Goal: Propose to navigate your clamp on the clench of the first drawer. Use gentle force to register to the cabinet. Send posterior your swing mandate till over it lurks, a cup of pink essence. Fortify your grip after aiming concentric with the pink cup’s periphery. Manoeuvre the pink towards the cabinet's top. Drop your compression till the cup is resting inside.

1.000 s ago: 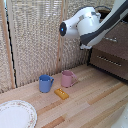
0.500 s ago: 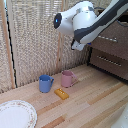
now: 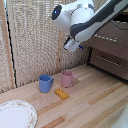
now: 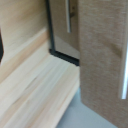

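The pink cup [image 3: 67, 78] stands upright on the wooden table, handle toward the exterior view's right. My clamp [image 3: 73, 45], white with blue-and-black fingers, hangs well above it and slightly to the right, holding nothing. Its jaws are too small and blurred to judge. The cabinet [image 3: 111, 50] stands at the exterior view's right, partly hidden by my arm. A drawer front [image 3: 116, 42] bears a silver bar handle [image 3: 106, 38]. In the wrist view, a brown drawer front [image 4: 102, 55] with a silver bar [image 4: 124, 75] fills one side. Another bar [image 4: 68, 15] shows farther off.
A blue mug [image 3: 45, 83] stands just left of the pink cup. A small orange block [image 3: 61, 93] lies in front of them. A patterned plate [image 3: 15, 114] sits at the near left. A pale reed screen [image 3: 35, 40] backs the table.
My arm has swung from the cabinet toward the exterior view's left. The clamp now hangs closer to the spot above the cups. The cups, block and plate have not moved.
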